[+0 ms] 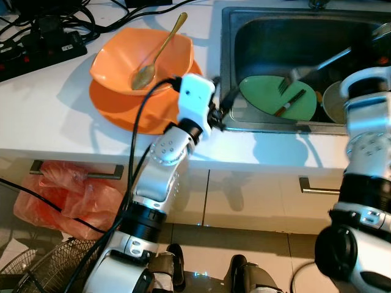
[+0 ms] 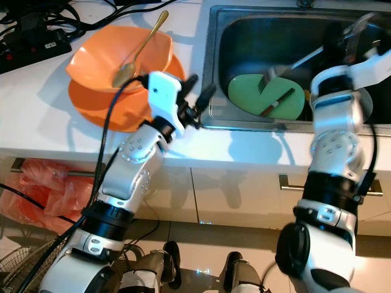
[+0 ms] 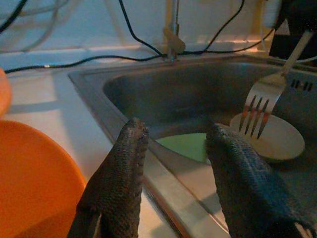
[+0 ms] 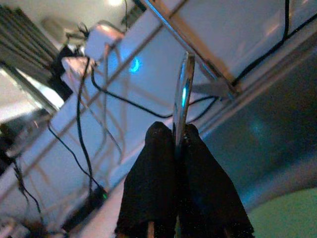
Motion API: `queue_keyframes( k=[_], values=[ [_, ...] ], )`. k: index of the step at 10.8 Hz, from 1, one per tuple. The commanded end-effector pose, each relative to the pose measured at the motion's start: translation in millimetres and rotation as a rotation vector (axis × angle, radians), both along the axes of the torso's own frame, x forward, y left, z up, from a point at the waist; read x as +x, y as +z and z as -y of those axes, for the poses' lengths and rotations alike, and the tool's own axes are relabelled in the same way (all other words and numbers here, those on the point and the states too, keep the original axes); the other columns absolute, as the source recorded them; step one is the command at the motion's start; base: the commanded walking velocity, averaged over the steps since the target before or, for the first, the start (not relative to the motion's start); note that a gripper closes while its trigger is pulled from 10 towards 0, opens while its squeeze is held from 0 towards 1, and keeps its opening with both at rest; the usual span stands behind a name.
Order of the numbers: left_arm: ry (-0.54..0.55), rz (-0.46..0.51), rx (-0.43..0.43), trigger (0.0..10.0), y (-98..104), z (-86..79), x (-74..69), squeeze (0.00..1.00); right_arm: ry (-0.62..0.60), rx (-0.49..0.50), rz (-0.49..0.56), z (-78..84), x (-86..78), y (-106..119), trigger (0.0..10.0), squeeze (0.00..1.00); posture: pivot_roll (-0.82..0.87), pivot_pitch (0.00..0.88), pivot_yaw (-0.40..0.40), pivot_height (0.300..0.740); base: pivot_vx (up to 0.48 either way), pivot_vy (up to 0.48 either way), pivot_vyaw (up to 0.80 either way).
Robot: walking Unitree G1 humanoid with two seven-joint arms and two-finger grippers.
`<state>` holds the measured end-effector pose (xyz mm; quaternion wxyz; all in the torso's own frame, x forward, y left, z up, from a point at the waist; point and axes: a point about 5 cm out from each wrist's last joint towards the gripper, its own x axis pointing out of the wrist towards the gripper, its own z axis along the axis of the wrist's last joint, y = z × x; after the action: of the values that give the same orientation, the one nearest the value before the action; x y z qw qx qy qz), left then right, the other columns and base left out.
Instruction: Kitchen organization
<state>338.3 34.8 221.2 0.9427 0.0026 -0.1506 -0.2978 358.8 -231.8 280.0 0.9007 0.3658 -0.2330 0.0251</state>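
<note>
My right gripper point(image 4: 174, 136) is shut on the handle of a silver fork point(image 1: 317, 66), held tilted above the steel sink point(image 1: 227, 73) with its tines pointing down over a green plate point(image 1: 269, 94). On that plate lies a small dark utensil point(image 1: 292, 104), and a beige dish point(image 1: 333, 102) sits beside it. My left gripper point(image 3: 173, 148) hangs open and empty at the sink's left rim. To its left on the white counter, an orange bowl point(image 1: 122, 64) holding a gold spoon point(image 1: 156, 55) rests on an orange plate point(image 1: 119, 113).
A black power strip point(image 1: 36, 46) with cables lies at the counter's back left. The faucet point(image 3: 172, 39) stands behind the sink. Below the counter are cabinet fronts with handles point(image 1: 317, 189), a red plastic bag point(image 1: 67, 195) and a wire basket point(image 1: 43, 268).
</note>
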Motion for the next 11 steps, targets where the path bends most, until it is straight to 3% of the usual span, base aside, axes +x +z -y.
queue_keyframes(
  k=[1, 3, 4, 11],
  values=[
    [-0.002, -0.015, 0.017, 10.0, -4, -0.8, -1.5, 0.0, -0.021, -0.041, 0.007, 0.9, -0.7, 0, 10.0, 0.0, 0.06, 0.229, 0.017, 0.74, 0.0, 0.0, 0.0],
    [-0.012, -0.02, 0.026, 10.0, -6, 1.6, -2.7, 0.0, -0.037, -0.111, -0.015, -1.2, 1.2, -7, 10.0, 0.0, 0.06, 0.229, 0.015, 0.74, 0.0, 0.0, 0.0],
    [-0.016, -0.023, 0.03, 10.0, -7, 2.2, -3.7, 0.0, -0.046, -0.192, -0.023, -6.6, 2.3, -12, 10.0, 0.0, 0.06, 0.229, 0.015, 0.74, 0.0, 0.0, 0.0],
    [-0.032, -0.031, 0.039, 10.0, -9, 6.0, -6.1, 0.0, 0.001, -0.37, -0.118, -33.9, 8.9, -49, 10.0, 0.0, 0.06, 0.224, 0.012, 0.74, 0.0, 0.0, 0.0]
  ],
)
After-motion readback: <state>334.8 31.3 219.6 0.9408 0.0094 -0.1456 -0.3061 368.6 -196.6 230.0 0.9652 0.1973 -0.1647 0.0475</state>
